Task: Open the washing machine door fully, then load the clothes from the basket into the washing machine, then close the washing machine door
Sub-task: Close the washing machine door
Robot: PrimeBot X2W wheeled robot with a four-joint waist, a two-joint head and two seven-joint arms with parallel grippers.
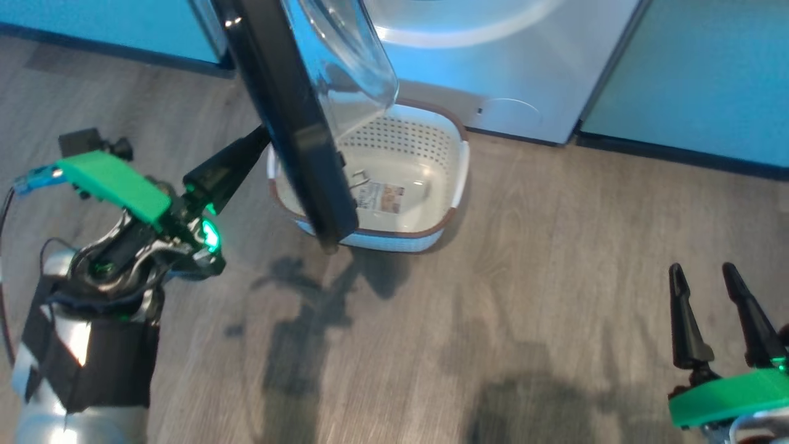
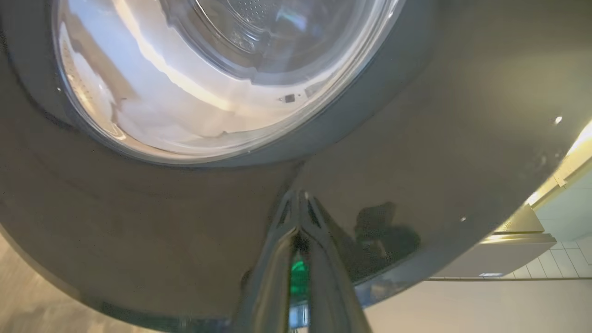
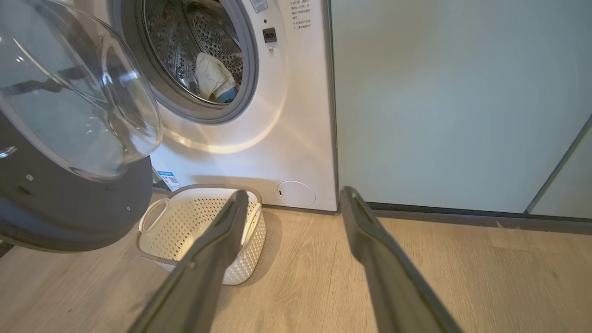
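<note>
The washing machine door [image 1: 290, 123] stands swung out, edge-on in the head view, its black rim hanging over the basket [image 1: 459, 179]. My left gripper [image 1: 264, 132] is shut, its tips pressed against the door's glossy black outer rim [image 2: 138, 222], nothing between them [image 2: 299, 196]. The washing machine [image 3: 296, 115] shows its drum mouth uncovered, with the clothes [image 3: 213, 76] lying inside, cream-white with a blue patch. The basket [image 3: 194, 217] on the floor before the machine holds no clothes. My right gripper [image 3: 293, 194] hangs open low at the right [image 1: 703, 269], apart from everything.
Pale teal cabinet panels [image 1: 696, 74] flank the machine on both sides. A small round flap [image 3: 296, 193] sits low on the washer front. Wood-look floor [image 1: 555, 277] stretches between the basket and my right gripper.
</note>
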